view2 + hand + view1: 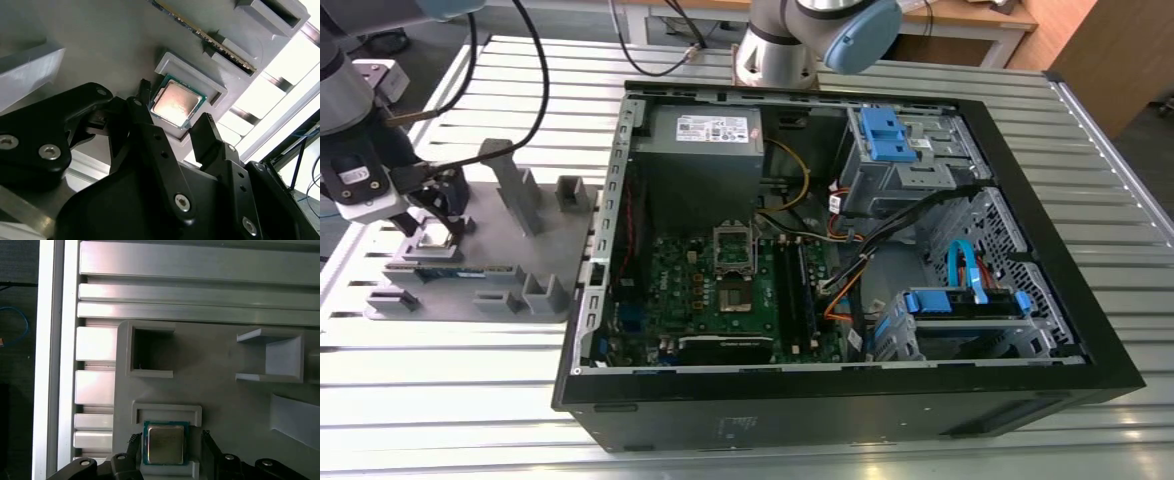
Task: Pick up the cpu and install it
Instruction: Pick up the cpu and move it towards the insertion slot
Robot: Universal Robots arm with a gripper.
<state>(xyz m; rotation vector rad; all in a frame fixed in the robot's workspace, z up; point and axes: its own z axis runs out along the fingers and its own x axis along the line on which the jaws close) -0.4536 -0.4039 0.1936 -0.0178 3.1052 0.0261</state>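
Observation:
The cpu (175,102) (165,442), a small square chip with a silvery top and a thin green rim, lies flat in a shallow pocket of the grey fixture tray (494,250). My gripper (176,106) (169,437) (434,222) hangs low over that pocket, open. Its black fingers (145,97) stand on either side of the chip, with a small gap on each side. In the exterior view the open computer case (1067,330) lies to the tray's right. On its green motherboard the socket (736,297) sits with its metal frame (734,245) raised.
A green memory stick (434,270) (210,37) lies in a tray slot beside the cpu pocket. Tall grey posts (520,190) rise from the tray just to the gripper's right in the exterior view. The case holds a grey power supply (707,130), blue drive cages (894,135) and cables.

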